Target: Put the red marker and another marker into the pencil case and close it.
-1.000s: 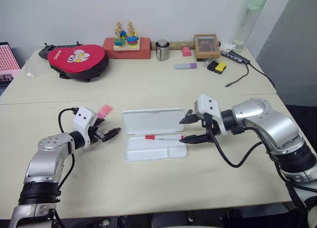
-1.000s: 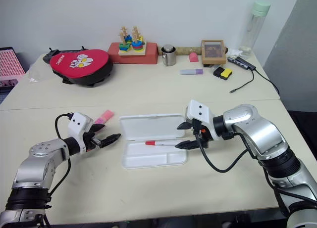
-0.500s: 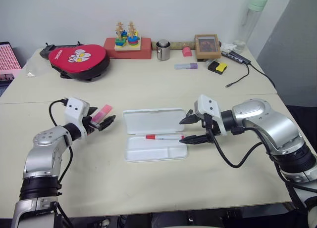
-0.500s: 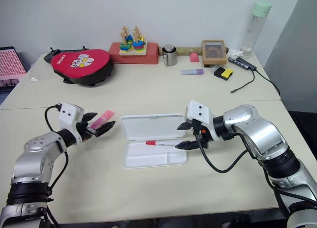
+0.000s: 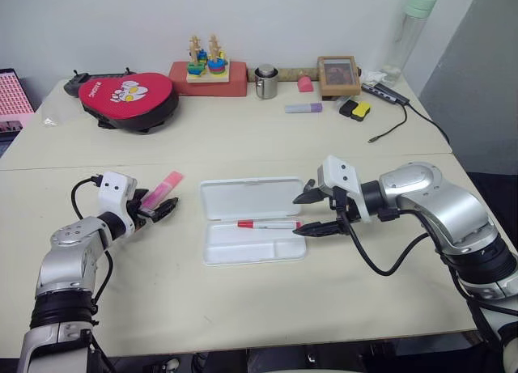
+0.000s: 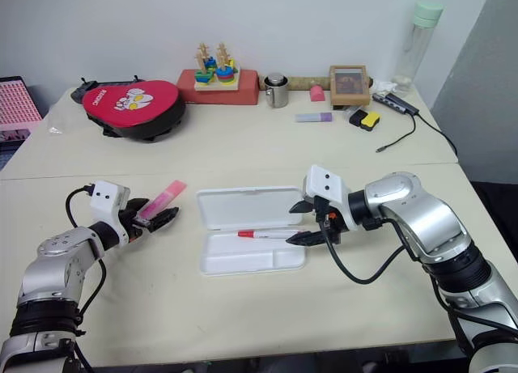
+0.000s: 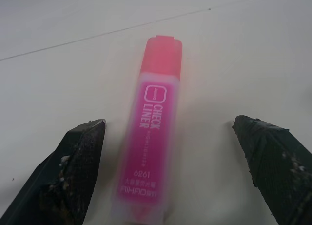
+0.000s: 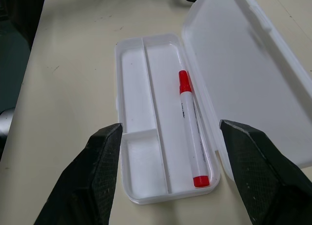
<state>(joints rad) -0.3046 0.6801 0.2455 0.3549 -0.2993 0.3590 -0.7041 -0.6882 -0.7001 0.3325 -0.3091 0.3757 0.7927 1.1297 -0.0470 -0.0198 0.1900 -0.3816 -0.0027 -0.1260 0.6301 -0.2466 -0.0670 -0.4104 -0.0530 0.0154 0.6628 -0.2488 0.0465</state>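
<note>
The pink highlighter (image 7: 152,137) reads "CHECK LINER", "6261" and "AIHAO"; the red pouch (image 5: 129,94) bears unreadable white lettering

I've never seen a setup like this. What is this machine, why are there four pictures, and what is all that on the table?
It is a humanoid robot with two arms, each ending in a two-fingered black end effector. Two pictures come from cameras in its head, looking down over the table. The other two come from cameras on its wrists, looking out between the fingers.

The left end effector is open around a pink highlighter lying on the table, one finger on each side, not gripping it. The right end effector is open and holds nothing; it hangs at the end of an open white pencil case. A red marker already lies in the case's long compartment.

Further back are a red pouch, a stacking toy, a metal cup, a purple highlighter and a tall bottle.
</note>
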